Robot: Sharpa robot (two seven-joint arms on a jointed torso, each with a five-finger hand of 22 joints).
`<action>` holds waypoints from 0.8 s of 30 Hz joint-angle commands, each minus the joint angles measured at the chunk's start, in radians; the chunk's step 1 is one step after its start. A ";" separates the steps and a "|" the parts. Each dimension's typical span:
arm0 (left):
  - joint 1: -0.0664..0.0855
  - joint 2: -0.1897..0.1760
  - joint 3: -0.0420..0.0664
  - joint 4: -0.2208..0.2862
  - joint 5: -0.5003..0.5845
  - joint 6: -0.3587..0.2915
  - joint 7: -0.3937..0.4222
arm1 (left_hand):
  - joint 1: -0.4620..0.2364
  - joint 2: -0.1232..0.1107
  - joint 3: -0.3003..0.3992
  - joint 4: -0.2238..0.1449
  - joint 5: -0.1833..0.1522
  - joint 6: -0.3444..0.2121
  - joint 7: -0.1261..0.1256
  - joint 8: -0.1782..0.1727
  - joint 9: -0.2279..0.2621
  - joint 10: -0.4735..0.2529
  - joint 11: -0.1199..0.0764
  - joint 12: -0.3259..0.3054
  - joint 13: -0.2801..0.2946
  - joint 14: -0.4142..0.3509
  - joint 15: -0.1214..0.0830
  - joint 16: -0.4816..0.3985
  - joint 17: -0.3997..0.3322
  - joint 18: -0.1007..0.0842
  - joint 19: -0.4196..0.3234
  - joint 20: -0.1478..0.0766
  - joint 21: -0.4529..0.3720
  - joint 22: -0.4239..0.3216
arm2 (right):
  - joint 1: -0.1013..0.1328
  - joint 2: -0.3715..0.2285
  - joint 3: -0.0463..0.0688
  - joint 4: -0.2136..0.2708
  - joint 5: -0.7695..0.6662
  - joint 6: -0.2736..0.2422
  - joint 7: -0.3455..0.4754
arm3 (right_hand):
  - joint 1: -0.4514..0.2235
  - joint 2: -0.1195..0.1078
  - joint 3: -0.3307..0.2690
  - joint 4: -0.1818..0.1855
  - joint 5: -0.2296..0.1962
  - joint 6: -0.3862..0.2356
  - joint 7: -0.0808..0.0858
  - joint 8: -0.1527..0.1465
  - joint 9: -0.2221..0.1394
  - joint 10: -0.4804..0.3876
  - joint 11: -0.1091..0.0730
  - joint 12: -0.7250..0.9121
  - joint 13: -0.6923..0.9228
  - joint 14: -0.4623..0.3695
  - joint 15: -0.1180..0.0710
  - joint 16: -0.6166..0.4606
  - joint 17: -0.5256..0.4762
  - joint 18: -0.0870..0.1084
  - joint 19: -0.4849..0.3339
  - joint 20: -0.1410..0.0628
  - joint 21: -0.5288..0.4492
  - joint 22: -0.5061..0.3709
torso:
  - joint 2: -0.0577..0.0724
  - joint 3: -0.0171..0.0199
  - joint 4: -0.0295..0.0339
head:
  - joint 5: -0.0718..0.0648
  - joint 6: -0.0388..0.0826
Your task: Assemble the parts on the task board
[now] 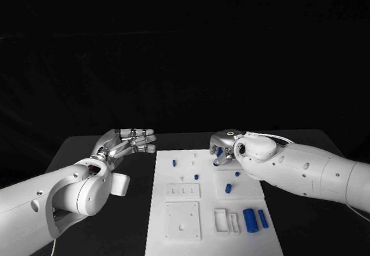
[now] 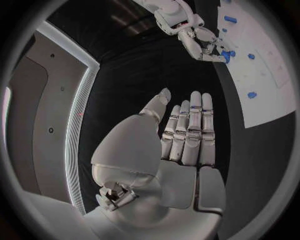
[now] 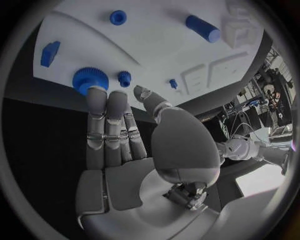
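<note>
Right wrist view: right hand empty, fingers straight, side by side; small blue plastic toothed gear at their tips on white task board. Likely light, rigid, slippery; pinch its rim.

Two glossy white arms with rounded shells, small dark screws, thin white cables underneath, left hand and right hand silver, segmented metallic fingers

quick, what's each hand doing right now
Left hand: open, fingers straight, holding nothing.
Right hand: open, fingertips by the blue gear, not gripping it.
</note>
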 commanded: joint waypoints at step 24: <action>0.002 0.001 0.001 -0.006 0.001 0.025 0.005 | -0.012 0.000 -0.004 -0.004 -0.003 -0.002 -0.001 0.003 0.001 -0.009 0.000 0.003 0.000 -0.007 0.001 -0.001 0.002 -0.008 -0.006 0.001 0.002 -0.006 | -0.011 0.001 -0.001 -0.016 -0.028 0.043 -0.009 | -0.005 -0.005 0.068 -0.016 -0.017 0.003 0.004 0.004 0.001 0.009 -0.003 0.004 0.001 -0.003 0.004 0.007 -0.002 0.016 0.053 -0.002 -0.153 0.189 | 0.018 -0.0057 0.0026 | -0.006 -0.004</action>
